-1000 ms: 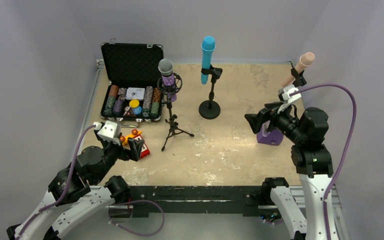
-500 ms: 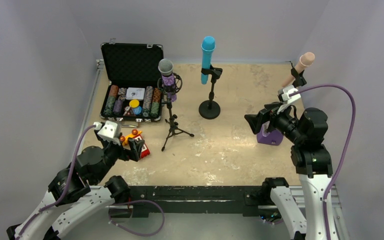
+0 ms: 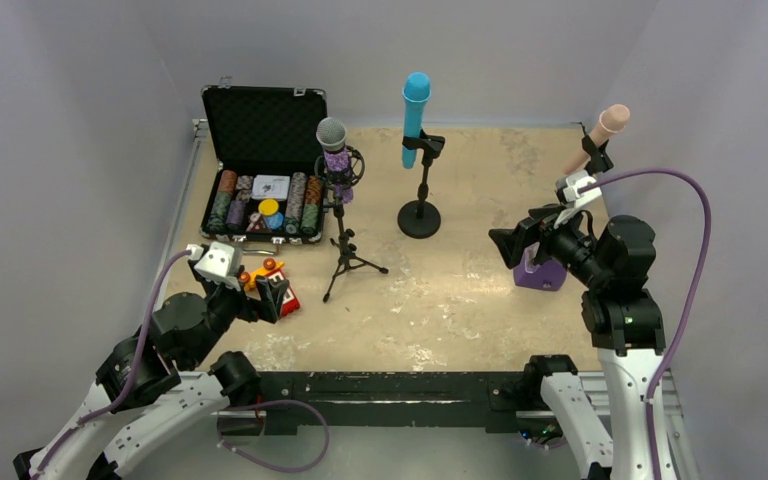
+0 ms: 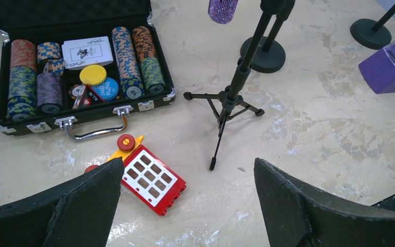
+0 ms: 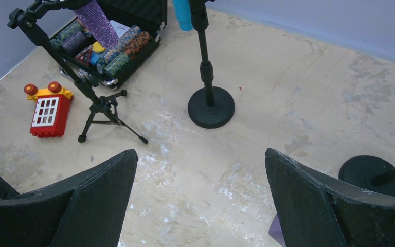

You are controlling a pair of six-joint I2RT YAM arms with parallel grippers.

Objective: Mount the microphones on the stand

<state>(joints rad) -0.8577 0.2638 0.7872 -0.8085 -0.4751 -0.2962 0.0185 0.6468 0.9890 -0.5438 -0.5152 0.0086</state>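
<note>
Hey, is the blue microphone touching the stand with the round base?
Touching. The top external view shows the blue microphone seated in the clip of the round-base stand, with the clip closed around its handle.

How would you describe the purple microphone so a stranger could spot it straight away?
Find the open black chip case at the far left of the table. Just right of it stands a black tripod stand, with the purple microphone held at its top. Only it has a glittery body and silver mesh head; the blue microphone and the pink microphone are plain.
</note>
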